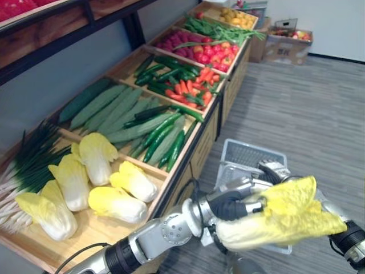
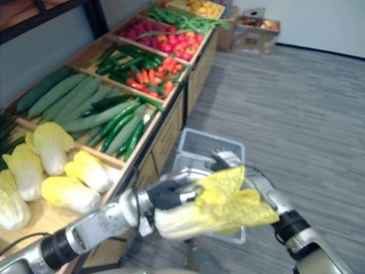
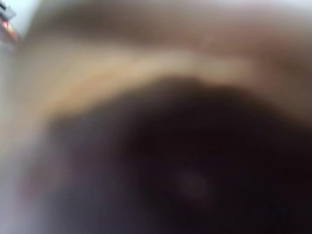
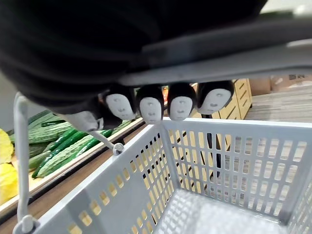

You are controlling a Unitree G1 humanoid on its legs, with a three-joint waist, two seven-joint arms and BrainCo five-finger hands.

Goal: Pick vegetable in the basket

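While my left hand (image 1: 229, 206) carries the napa cabbage (image 1: 279, 220) over the grey basket (image 4: 146, 185), its grip hidden behind the leaves, my right hand (image 4: 150, 108) curls round the handle (image 4: 219, 68). The basket lies empty; dropping remains.

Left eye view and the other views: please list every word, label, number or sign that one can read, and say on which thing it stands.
No text can be read in these views.
Cardboard box on the floor past the far end of the vegetable stand: dark print on its side, too blurred to read.
Grey basket: no label shows on its walls.
Cabbage held above it: no sticker shows.
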